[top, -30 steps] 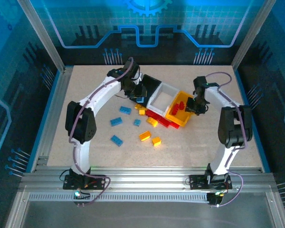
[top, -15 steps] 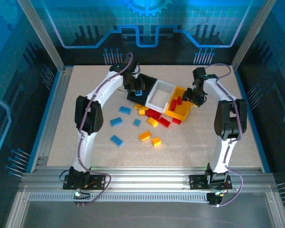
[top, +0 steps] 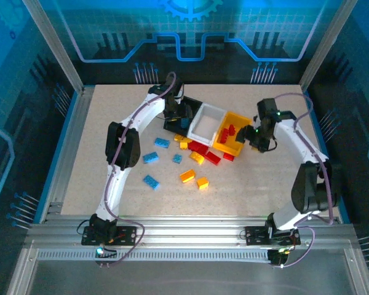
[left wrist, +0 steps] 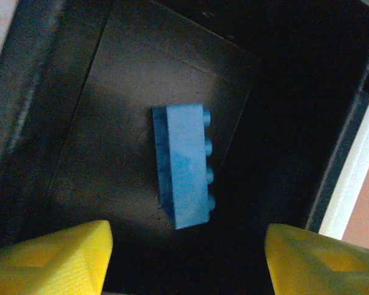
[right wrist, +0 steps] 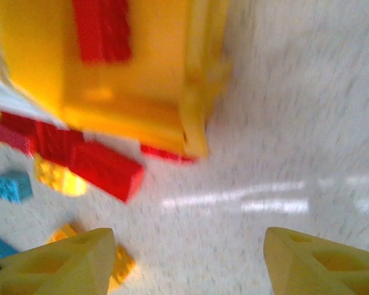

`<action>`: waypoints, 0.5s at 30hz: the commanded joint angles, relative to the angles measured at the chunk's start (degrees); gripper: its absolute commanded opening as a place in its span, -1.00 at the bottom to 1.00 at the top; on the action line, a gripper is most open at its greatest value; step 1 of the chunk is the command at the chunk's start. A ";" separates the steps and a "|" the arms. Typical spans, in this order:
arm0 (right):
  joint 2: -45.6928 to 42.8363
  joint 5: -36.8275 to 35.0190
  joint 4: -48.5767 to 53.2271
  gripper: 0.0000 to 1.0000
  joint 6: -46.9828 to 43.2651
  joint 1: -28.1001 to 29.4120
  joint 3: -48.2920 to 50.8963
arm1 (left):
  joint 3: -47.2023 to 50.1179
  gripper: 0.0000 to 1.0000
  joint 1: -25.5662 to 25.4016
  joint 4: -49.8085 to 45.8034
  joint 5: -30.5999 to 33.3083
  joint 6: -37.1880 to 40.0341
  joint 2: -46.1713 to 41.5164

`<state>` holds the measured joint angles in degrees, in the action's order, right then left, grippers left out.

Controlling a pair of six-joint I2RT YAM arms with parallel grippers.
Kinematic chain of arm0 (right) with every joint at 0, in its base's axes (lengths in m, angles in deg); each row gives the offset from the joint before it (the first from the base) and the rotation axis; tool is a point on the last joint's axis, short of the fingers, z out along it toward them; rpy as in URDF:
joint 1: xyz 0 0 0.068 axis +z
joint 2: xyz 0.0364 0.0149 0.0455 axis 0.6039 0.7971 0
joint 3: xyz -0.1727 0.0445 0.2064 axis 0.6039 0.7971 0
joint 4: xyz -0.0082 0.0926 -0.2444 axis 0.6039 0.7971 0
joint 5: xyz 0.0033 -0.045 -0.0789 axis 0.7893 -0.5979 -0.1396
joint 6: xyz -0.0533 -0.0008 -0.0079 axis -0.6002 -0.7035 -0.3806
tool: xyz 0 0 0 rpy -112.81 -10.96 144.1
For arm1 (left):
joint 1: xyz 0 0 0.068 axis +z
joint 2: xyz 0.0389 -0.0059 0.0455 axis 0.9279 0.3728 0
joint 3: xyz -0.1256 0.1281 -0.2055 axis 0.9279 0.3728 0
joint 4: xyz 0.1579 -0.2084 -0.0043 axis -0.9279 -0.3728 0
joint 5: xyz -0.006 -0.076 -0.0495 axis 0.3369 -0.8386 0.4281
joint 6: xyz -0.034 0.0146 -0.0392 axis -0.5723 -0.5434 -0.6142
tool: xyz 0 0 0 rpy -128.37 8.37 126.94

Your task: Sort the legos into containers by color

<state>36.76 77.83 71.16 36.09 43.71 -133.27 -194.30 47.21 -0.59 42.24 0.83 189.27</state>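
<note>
Guessing the legos (top: 150, 157) are light, hard and a bit slick, so pinch the long flat sides; 1 blue brick (left wrist: 183, 165) lies in the black bin (left wrist: 111, 92) under the released left hand (left wrist: 186, 252), right hand (right wrist: 187, 264) spread empty over the surface (right wrist: 283, 123).

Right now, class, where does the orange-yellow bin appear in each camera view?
Top external: the orange-yellow bin sits right of centre, at the right end of the bin row.
Right wrist: the bin sits upper left.
Left wrist: this camera looks down into the black bin, at a blue brick.
Shared landmark: red bricks on the table beside its near wall.
</note>
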 commanded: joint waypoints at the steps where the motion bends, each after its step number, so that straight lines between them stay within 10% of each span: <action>1: -1.02 5.51 -0.37 0.25 2.79 2.21 5.57 | -0.43 0.71 -0.34 -2.50 0.11 -0.76 -3.95; 3: -0.11 5.66 -1.95 0.22 2.95 2.82 7.11 | 1.44 0.97 -0.36 -2.50 0.11 -1.10 -6.24; 15: 18.15 5.00 -8.29 -0.06 0.15 1.39 -4.03 | 26.22 0.98 -0.86 0.97 1.89 -1.61 -28.64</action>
<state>51.63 82.47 64.74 37.42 45.70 -133.49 -172.77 46.73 -0.17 43.00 -0.24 166.23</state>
